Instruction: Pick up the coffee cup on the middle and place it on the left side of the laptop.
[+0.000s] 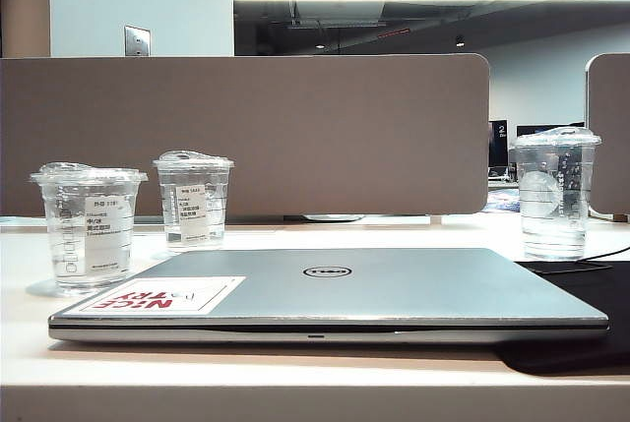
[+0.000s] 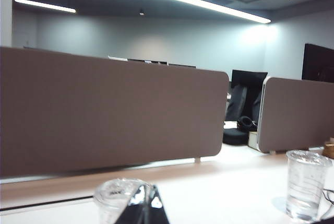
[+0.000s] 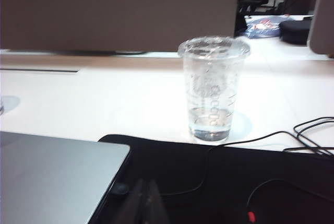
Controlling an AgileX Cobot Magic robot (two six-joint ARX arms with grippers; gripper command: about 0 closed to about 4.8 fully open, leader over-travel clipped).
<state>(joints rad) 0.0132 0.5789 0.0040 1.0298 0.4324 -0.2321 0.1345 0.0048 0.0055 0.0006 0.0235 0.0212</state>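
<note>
Coffee cup (image 1: 89,228) sits on the table (image 1: 295,371) at the lower left of the exterior frame, just beside the laptop's left edge, upright, lid on. Laptop (image 1: 335,294) closed, centre of frame, red-lettered sticker (image 1: 157,296) on its near left corner. Twin cup (image 1: 194,200) stands further back, left of centre. Taller cup (image 1: 556,193) at the right edge, by the black mat (image 1: 591,289). Grey divider (image 1: 246,132) behind everything. Left gripper (image 2: 143,205) clenched, holding nothing, low over a cup lid (image 2: 119,191). Right gripper (image 3: 144,203) pinched together over the mat, empty.
</note>
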